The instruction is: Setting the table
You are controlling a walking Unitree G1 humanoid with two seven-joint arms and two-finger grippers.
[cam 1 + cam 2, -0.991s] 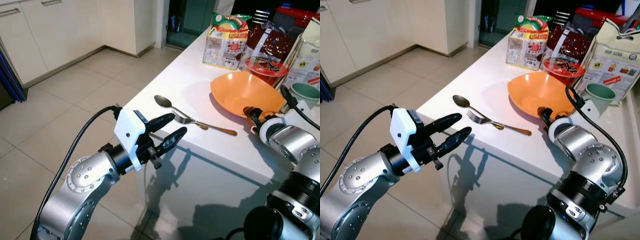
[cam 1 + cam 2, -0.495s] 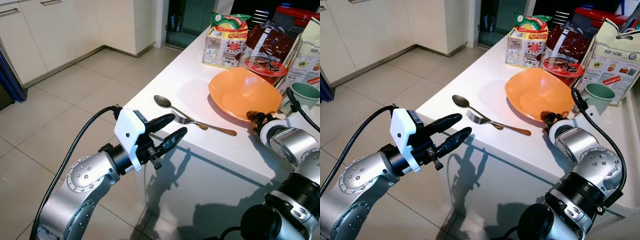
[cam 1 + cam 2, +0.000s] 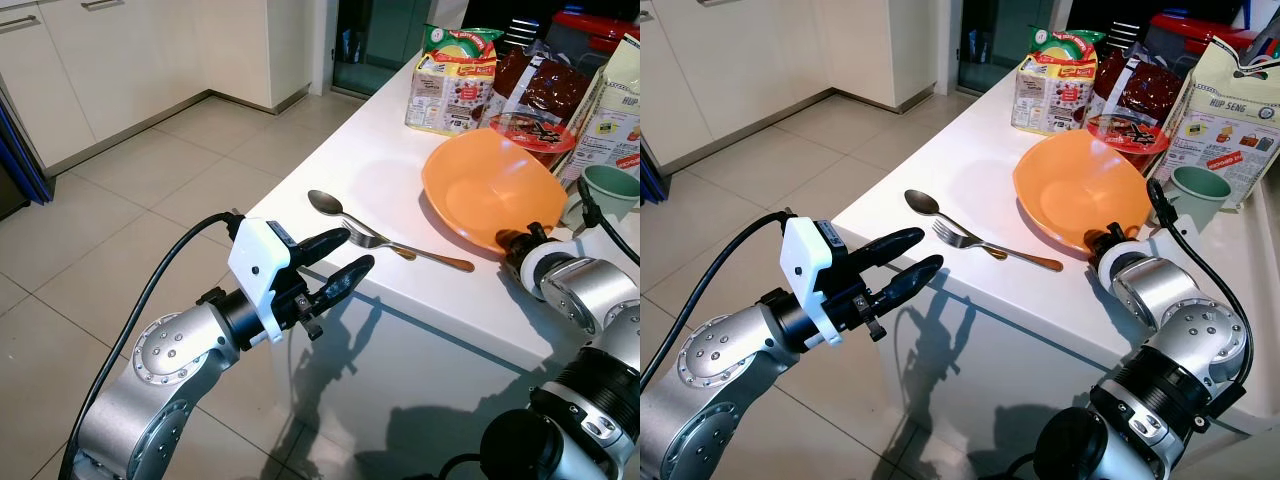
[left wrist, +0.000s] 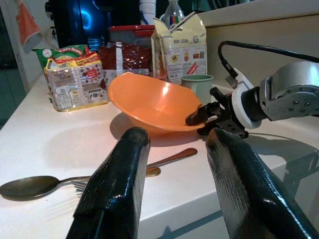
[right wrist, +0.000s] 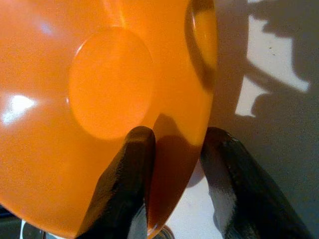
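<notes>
An orange bowl [image 3: 485, 190] is tilted over the white table [image 3: 370, 150], its far rim raised. My right gripper [image 3: 512, 240] is shut on its near rim; in the right wrist view one finger [image 5: 132, 169] lies inside the bowl [image 5: 104, 79] and the other outside. A spoon [image 3: 327, 203] and a fork [image 3: 372, 239] lie crossed on the table left of the bowl. My left gripper [image 3: 355, 250] hovers open off the table's near left corner, pointing at the cutlery, with nothing between its fingers [image 4: 124, 169].
Snack packets [image 3: 452, 80], a red noodle cup [image 3: 535, 135] and a green mug [image 3: 610, 188] stand at the back of the table behind the bowl. Tiled floor [image 3: 150, 200] and white cabinets [image 3: 110, 60] lie to the left.
The right gripper has tipped the bowl up, so its far rim stands higher than before and the bowl has shifted a little. The left arm has not moved.
</notes>
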